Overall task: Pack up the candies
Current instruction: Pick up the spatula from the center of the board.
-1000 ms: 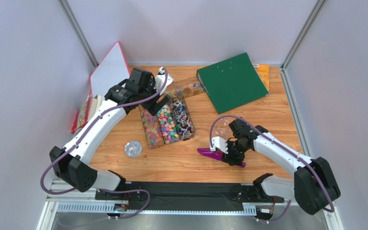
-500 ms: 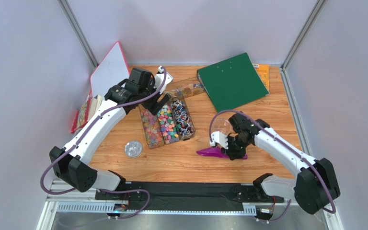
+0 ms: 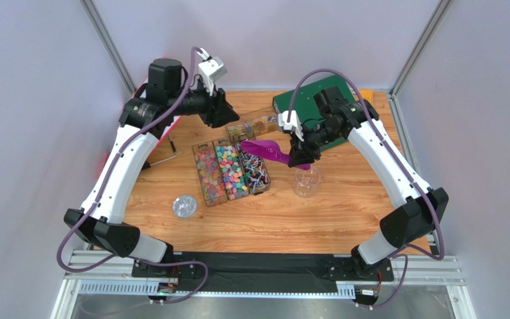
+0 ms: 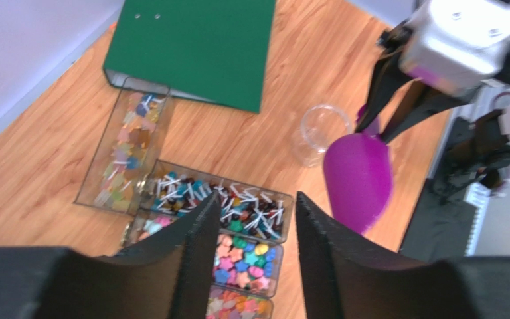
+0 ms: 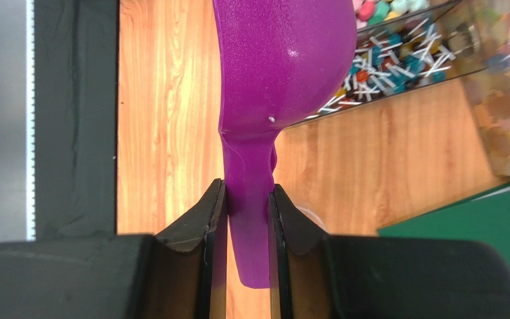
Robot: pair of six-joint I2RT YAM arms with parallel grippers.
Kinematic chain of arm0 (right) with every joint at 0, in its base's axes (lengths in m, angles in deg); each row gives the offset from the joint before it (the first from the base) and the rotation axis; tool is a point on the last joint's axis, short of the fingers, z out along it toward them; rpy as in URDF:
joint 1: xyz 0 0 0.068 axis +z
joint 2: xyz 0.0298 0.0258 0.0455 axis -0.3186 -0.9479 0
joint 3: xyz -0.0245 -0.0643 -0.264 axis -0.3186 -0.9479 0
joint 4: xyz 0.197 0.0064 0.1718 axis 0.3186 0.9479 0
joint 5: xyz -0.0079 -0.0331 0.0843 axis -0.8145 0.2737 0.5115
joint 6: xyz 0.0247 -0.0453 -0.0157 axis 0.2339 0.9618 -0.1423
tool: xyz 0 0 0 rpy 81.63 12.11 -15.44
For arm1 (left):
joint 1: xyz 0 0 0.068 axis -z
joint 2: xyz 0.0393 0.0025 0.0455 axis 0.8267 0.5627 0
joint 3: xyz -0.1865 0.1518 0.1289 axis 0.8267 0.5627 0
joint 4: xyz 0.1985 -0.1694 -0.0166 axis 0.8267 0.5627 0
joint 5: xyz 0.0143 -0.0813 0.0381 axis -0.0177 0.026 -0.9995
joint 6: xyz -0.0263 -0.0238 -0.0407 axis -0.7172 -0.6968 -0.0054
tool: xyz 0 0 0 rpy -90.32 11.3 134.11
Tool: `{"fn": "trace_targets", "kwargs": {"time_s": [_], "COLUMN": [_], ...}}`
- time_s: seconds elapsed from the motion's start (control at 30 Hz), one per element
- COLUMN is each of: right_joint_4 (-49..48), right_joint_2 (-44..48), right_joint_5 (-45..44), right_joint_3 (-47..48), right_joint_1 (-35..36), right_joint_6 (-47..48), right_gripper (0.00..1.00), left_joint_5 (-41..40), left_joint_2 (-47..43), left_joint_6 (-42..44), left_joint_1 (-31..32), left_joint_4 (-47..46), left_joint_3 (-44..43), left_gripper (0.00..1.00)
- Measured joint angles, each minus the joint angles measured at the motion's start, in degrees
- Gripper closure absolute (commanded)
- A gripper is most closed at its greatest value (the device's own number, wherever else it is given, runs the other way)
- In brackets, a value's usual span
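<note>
On the bench (image 3: 344, 212), the candies (image 3: 231, 171) lie loose in two long clear trays (image 3: 215, 203) set side by side. A third tray (image 3: 262, 190), touching them on the right, holds sweets on white sticks. The clear cup (image 3: 306, 181) stands just beside the trays on the right and appears empty.

Right jaws are clamped on the handle of the purple scoop (image 3: 264, 149), just behind its neck. Left jaws stand apart with nothing between them, raised above the far end of the trays.

Handling, as judged: the candies are tiny, light and hard-looking, heaped loosely, and likely to roll or scatter. Pinching single pieces is not advised; they are best lifted in bulk with the scoop. The scoop looks stiff, light and glossy, so its narrow handle could twist in the grip under load.

Orientation: the candies have no axis of note. The trays' long axis runs from near to far. The scoop's long axis lies across this, with the handle to the right. Its bowl points left and hangs over the stick-sweet tray, short of the candies.
</note>
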Motion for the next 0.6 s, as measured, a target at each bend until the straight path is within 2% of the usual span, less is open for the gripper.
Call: {"fn": "trace_targets", "kwargs": {"time_s": [0.2,0.37,0.6], "right_joint_4": [2.01,2.58,2.51], "right_joint_2": [-0.85,-1.38,-5.33], "right_joint_5": [1.27,2.62,3.87], "right_joint_3": [-2.19,-1.57,2.58], "right_joint_1": [-2.51,-3.28,-3.23], "right_joint_6": [0.5,0.68,0.9], "right_gripper": [1.0,1.0,1.0], "left_joint_5": [10.34,17.99,19.41], "left_joint_2": [0.04,-0.79,-0.83], "left_joint_6": [-1.53,-1.51,-1.14], "left_joint_1": [-3.23,-3.13,-3.13], "left_joint_4": [0.81,1.2,2.91], "left_joint_3": [0.04,5.99,10.84], "left_gripper": [0.37,0.35,0.35]}}
